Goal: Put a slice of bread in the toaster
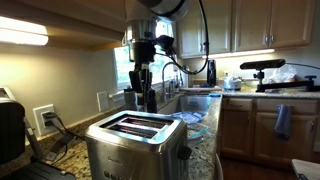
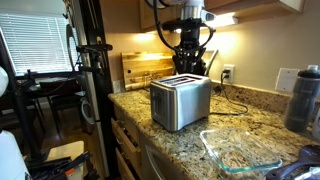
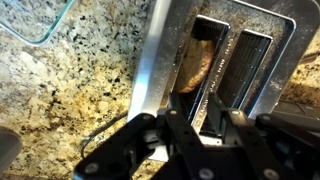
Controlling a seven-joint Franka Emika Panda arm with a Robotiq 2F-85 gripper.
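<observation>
Fingers (image 3: 178,138) blurred, bread (image 3: 195,65) half-hidden in toaster (image 3: 268,45)

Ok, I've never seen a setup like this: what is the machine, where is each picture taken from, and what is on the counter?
It is a single robot arm ending in a two-fingered gripper, hanging over a steel toaster on a granite counter. Two pictures come from cameras standing in the kitchen; the third looks down from the arm's wrist. There a slice of bread stands in one slot. Whether the gripper holds it, I cannot tell. A glass dish lies nearby.
</observation>
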